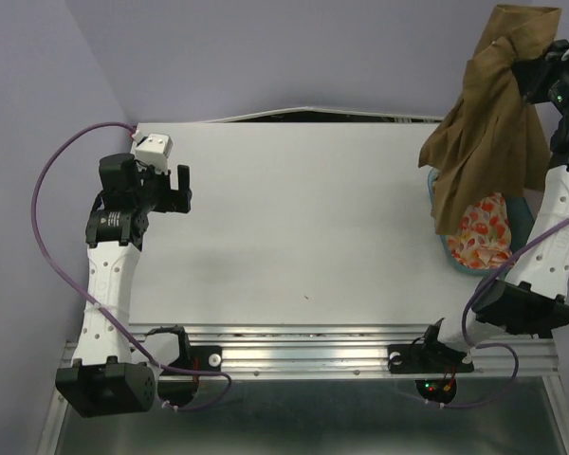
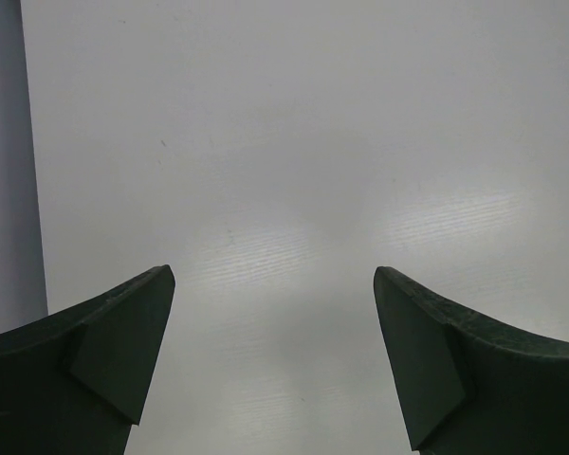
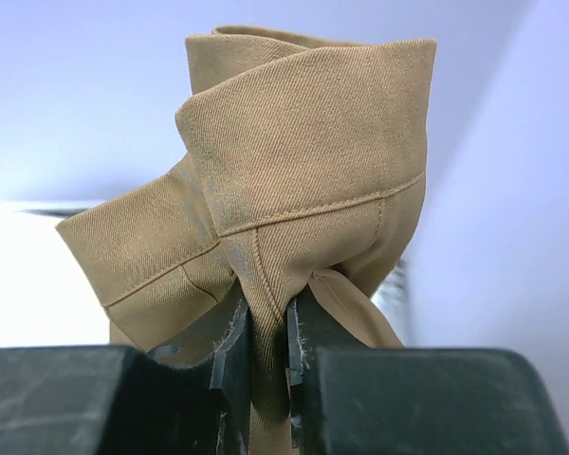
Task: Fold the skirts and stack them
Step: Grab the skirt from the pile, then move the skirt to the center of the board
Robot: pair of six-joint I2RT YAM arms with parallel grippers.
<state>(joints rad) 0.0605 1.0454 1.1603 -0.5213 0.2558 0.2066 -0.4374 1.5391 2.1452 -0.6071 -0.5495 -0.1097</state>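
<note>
The tan-brown skirt hangs high at the far right, bunched at its top, where my right gripper is shut on it. In the right wrist view its folded waistband rises out of my right gripper, pinched between the two pads. Below it, the cream leaf-print skirt lies crumpled in the teal tub. My left gripper hovers over the table's far left, open, with only bare table between its fingers.
The white table stretches between the arms. A purple cable loops beside the left arm. The tub sits at the table's right edge, under the hanging skirt. A wall stands behind and to the left.
</note>
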